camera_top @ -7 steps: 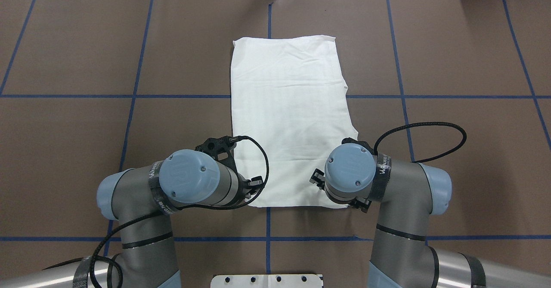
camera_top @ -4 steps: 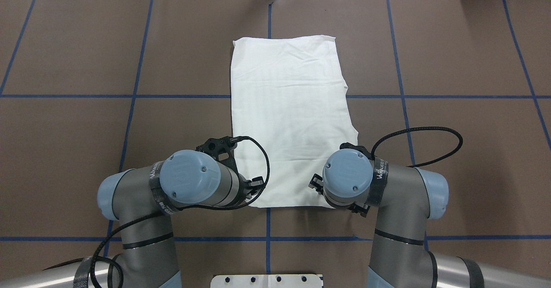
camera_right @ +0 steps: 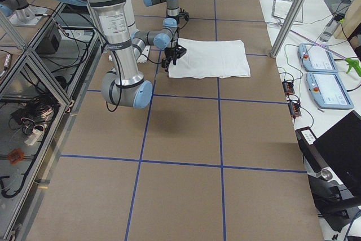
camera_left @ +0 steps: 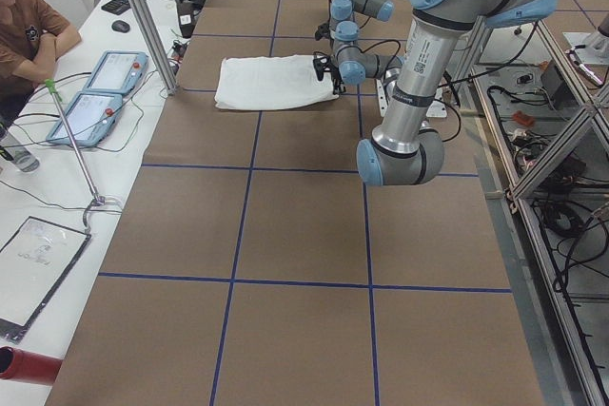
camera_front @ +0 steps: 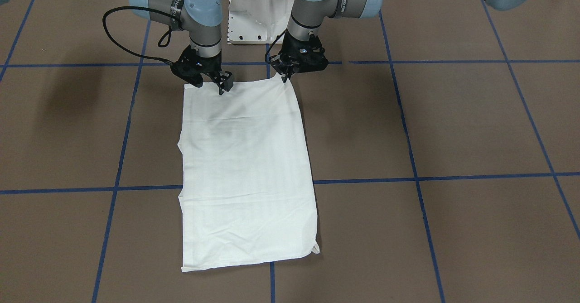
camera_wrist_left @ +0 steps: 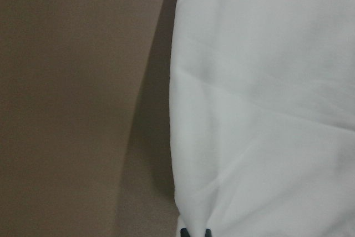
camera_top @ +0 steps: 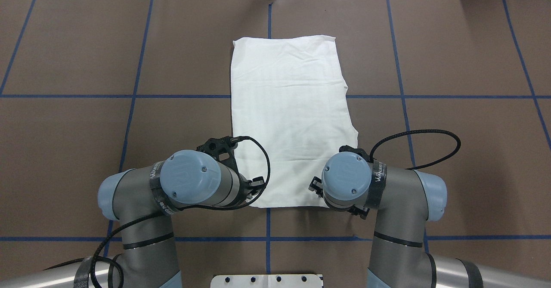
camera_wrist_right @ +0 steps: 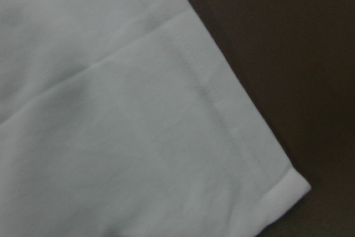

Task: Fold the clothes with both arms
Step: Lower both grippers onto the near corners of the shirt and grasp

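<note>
One T-shirt (camera_front: 244, 167), white, folded to a long rectangle, lay flat mid-frame on the table (camera_front: 453, 126); no print or collar showed. Two arms were counted. The left arm (camera_top: 142, 193) came in at the lower left of the overhead view, the right arm (camera_top: 387, 189) at the lower right. Both bent over the shirt's bottom edge there.

In the front view the left gripper (camera_front: 285, 77) sat at the shirt's top right corner. Its jaws were narrow and pinched on the cloth, which rose slightly to them. The right gripper (camera_front: 225, 87) sat on the top edge, just in from the left corner, fingers wide open over the fabric. The right wrist view showed only a hemmed corner on dark table.

The table had a brown cover with a grid of blue tape lines (camera_front: 412, 167). A white pedestal (camera_front: 253, 17) stood at top centre. In the left side view, one person (camera_left: 29, 30) sat at the upper left, beside a white bench. Two handheld control panels (camera_left: 100, 87) and cables lay on it. A metal frame with wiring ran along the right edge.
</note>
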